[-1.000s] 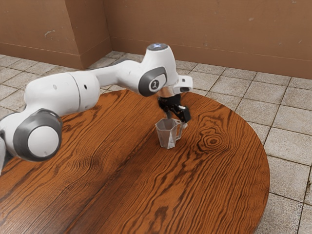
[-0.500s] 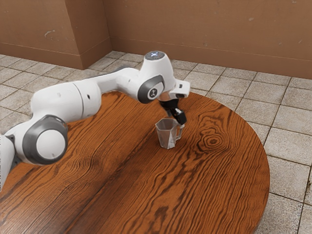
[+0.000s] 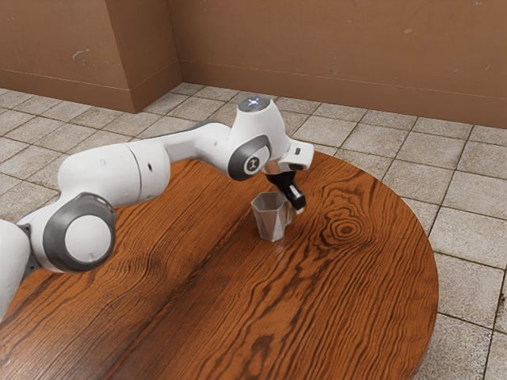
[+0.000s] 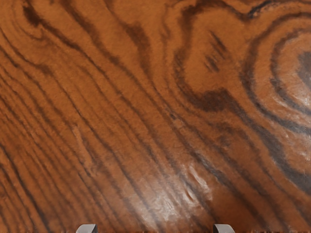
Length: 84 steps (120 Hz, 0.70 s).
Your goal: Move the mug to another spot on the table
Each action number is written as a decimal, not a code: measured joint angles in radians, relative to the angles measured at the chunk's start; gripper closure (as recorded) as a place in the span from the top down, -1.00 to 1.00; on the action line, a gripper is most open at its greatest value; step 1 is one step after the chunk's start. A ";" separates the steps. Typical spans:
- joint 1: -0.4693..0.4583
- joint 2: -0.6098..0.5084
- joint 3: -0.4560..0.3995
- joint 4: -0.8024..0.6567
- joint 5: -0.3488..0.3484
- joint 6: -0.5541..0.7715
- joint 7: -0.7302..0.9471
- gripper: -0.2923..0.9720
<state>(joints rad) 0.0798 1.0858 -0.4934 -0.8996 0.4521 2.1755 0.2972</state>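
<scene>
1 mug (image 3: 270,217), translucent grey, stands on the round wooden table (image 3: 348,317), just below centre of the exterior view. Gripper (image 3: 291,198) is at its rim on the exterior view's right; gripping or released, cannot tell. Judged light, rigid, slick-walled, probably brittle; pinch the rim wall. Count: 1 mug, 1 table, 1 gripper.

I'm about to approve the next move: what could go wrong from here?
The end effector sits close by the rim of the mug, so a sideways push could tip or slide it. A grip isn't confirmed in the exterior view; lifting now might leave the mug behind or drop it on the table.
</scene>
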 joint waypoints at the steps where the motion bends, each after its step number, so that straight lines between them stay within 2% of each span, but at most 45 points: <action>1: 0.000 0.000 0.000 0.000 0.000 -0.002 0.000 -0.15; 46: -0.002 -0.011 -0.001 -0.001 0.006 -0.131 -0.025 -0.22; 84: -0.002 -0.014 -0.002 0.000 0.046 -0.199 -0.040 -0.44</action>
<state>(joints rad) 0.0775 1.0717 -0.4952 -0.8995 0.4978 1.9767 0.2570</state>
